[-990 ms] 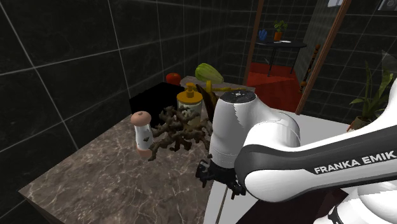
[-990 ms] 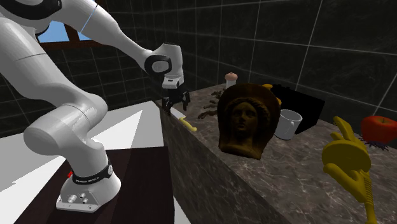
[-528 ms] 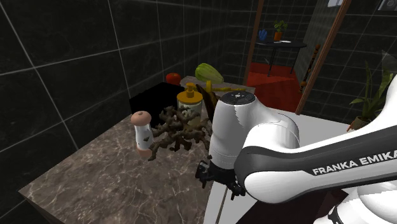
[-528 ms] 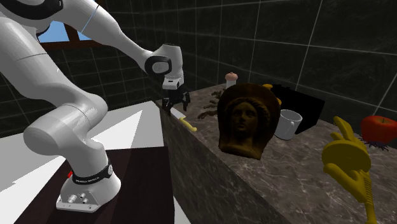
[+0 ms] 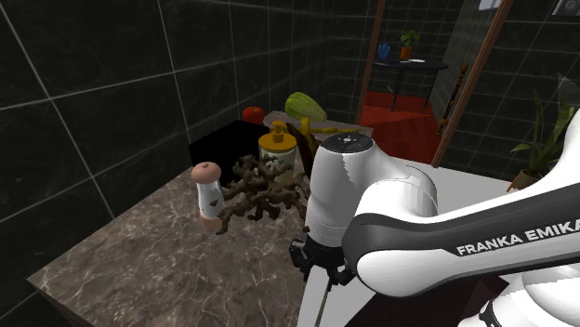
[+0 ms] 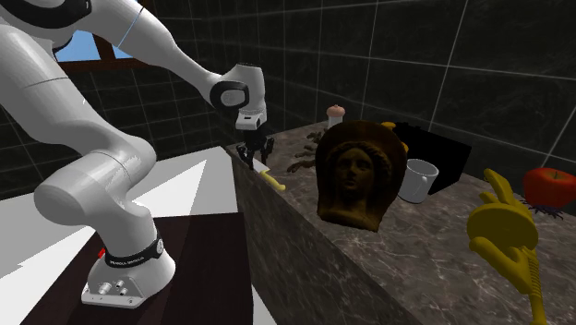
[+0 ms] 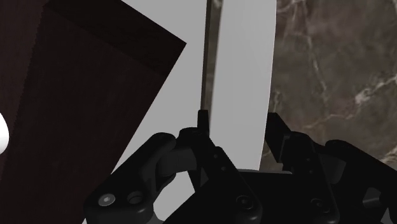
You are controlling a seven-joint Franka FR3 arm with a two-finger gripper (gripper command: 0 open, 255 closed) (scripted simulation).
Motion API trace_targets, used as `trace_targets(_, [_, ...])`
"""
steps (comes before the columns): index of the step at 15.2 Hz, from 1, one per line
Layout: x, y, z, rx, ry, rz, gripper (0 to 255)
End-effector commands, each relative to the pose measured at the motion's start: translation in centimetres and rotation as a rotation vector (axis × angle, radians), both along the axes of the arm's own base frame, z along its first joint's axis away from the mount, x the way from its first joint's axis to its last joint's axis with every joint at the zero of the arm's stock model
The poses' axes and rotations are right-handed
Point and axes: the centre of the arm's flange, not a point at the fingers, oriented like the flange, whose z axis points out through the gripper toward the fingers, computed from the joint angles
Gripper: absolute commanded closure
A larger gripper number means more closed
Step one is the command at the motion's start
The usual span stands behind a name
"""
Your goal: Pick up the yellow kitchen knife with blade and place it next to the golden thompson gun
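The knife lies at the marble counter's (image 5: pixel 139 269) near edge, its yellow handle (image 6: pixel 274 182) pointing away from the arm. Its pale grey blade (image 7: pixel 245 76) runs along the counter edge and passes between my fingers. My black gripper (image 6: pixel 254 157) points straight down at the blade end of the knife. In the wrist view the gripper (image 7: pixel 238 124) has one fingertip (image 7: pixel 202 119) against one side of the blade and the other against the opposite side. In the shoulder view the gripper (image 5: pixel 321 269) hangs under the white wrist at the counter's edge.
A dark brown bust (image 6: pixel 355 175) stands just past the knife, with a white mug (image 6: pixel 420 178) behind it. Farther along are a yellow hand-shaped thing (image 6: pixel 503 226) and a red fruit (image 6: pixel 551 185). A shaker (image 5: pixel 206 195), a brown tangled object (image 5: pixel 260 190) and a yellow-topped dispenser (image 5: pixel 277 144) crowd the counter's middle.
The fingers stood wide apart over the knife before; now they have drawn together onto the blade. The arm has hardly moved.
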Motion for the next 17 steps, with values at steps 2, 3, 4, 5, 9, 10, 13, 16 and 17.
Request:
trace_targets(2, [0.0, 0.0, 0.0, 0.0, 0.0, 0.0, 255])
trace_targets(3, [0.0, 0.0, 0.5, 0.0, 0.0, 0.0, 255])
trace_targets(4, [0.0, 0.0, 1.0, 0.0, 0.0, 0.0, 255])
trace_targets(5, [0.0, 0.0, 1.6, 0.0, 0.0, 0.0, 255])
trace_targets(9, [0.0, 0.0, 3.7, 0.0, 0.0, 0.0, 255])
trace_targets(10, [0.0, 0.0, 4.2, 0.0, 0.0, 0.0, 255])
trace_targets(13, [0.0, 0.0, 5.8, 0.0, 0.0, 0.0, 255])
trace_targets(16, [0.0, 0.0, 7.4, 0.0, 0.0, 0.0, 255])
trace_targets(17, [0.0, 0.0, 7.9, 0.0, 0.0, 0.0, 255])
